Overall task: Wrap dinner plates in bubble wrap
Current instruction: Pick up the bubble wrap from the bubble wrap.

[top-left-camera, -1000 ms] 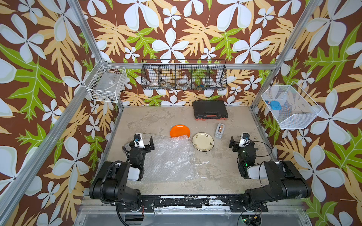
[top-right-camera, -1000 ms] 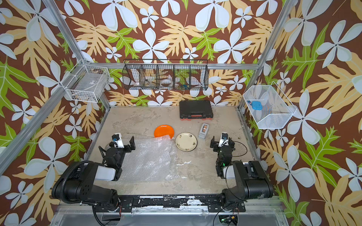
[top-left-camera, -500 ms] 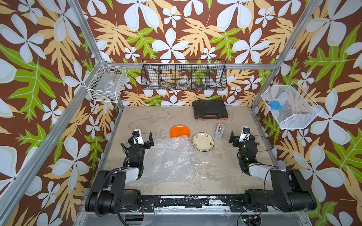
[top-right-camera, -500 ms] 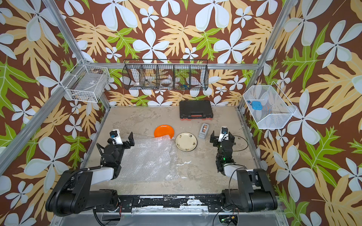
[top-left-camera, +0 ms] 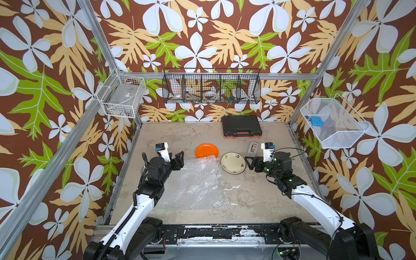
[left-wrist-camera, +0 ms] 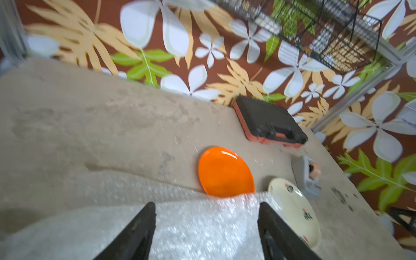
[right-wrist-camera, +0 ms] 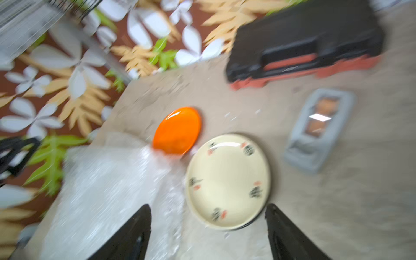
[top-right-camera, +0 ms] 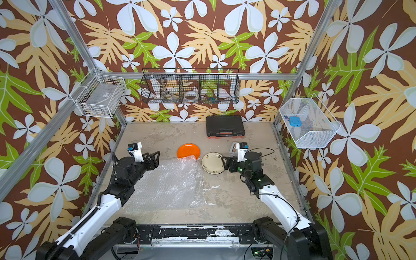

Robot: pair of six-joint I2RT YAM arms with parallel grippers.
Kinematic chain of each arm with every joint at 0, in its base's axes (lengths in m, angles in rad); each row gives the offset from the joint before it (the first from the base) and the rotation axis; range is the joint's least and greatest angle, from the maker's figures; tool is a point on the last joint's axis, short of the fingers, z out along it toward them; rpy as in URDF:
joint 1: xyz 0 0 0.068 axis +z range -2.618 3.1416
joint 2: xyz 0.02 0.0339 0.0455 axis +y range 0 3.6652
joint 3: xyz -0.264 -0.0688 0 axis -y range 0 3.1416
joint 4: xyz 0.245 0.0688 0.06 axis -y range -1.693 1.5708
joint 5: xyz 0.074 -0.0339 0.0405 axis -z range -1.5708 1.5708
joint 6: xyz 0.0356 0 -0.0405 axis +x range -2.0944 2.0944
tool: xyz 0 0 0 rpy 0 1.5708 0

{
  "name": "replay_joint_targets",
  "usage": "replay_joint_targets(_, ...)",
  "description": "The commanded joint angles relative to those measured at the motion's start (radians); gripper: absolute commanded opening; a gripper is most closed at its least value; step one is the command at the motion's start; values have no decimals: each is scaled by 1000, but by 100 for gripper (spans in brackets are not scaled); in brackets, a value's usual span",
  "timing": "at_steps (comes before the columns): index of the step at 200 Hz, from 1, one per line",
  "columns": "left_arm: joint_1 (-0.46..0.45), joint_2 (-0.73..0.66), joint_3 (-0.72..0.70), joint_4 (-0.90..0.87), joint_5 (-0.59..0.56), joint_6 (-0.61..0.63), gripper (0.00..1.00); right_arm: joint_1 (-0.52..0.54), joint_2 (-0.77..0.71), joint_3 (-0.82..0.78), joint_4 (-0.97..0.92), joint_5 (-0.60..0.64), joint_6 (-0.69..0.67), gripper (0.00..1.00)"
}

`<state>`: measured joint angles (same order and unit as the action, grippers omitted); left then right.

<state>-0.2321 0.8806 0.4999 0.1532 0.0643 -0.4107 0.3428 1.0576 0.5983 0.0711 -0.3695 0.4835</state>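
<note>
A glossy orange plate lies mid-table, and the far corner of the bubble wrap laps over its near edge. To its right sits a cream plate with dark flower marks; in the right wrist view a dark rim shows under this cream plate. My left gripper hovers open over the far left edge of the sheet, holding nothing; in the left wrist view the bubble wrap fills the gap of the left gripper. My right gripper stands open just right of the cream plate, empty, as the right wrist view shows.
A black case lies by the back wall. A small grey box stands just behind my right gripper. A black wire basket hangs on the back wall, and white wire baskets hang on the left wall and the right wall.
Both arms have stretched away from the front edge. The left gripper has come over the sheet's far left edge, and the right gripper has swung in beside the cream plate.
</note>
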Motion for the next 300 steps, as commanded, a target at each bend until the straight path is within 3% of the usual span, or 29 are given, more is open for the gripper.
replay_joint_targets(1, -43, -32, -15, -206, 137, -144, 71, 136, 21, 12, -146, -75, 112, 81)
replay_joint_targets(20, -80, -63, -35, -268, 122, -169, 71, 271, 62, 17, -117, -66, 178, 78)
replay_joint_targets(43, -84, -100, -53, -297, 112, -184, 71, 392, 131, 55, -106, -2, 222, 64)
replay_joint_targets(106, -86, -92, -12, -336, 109, -167, 72, 467, 368, 129, -64, -12, 266, 60)
replay_joint_targets(126, -86, -76, 14, -356, 96, -148, 72, 484, 413, 122, 24, -54, 308, 48)
replay_joint_targets(174, -87, 24, 135, -447, 33, -43, 74, 495, 467, 159, -6, -39, 296, 18)
replay_joint_targets(203, -85, 62, 201, -473, -30, -1, 76, 494, 429, 166, -74, 2, 263, 0)
replay_joint_targets(227, -86, 108, 264, -514, -102, 38, 78, 491, 362, 156, -145, 33, 232, 0)
replay_joint_targets(245, -69, 170, 344, -615, -221, 78, 81, 469, 274, 139, -231, 80, 202, 0)
replay_joint_targets(278, 41, 281, 407, -740, -386, 107, 86, 285, 44, 29, -384, 161, 179, 0)
replay_joint_targets(300, 119, 386, 427, -778, -389, 101, 90, 133, -99, -31, -455, 199, 144, 0)
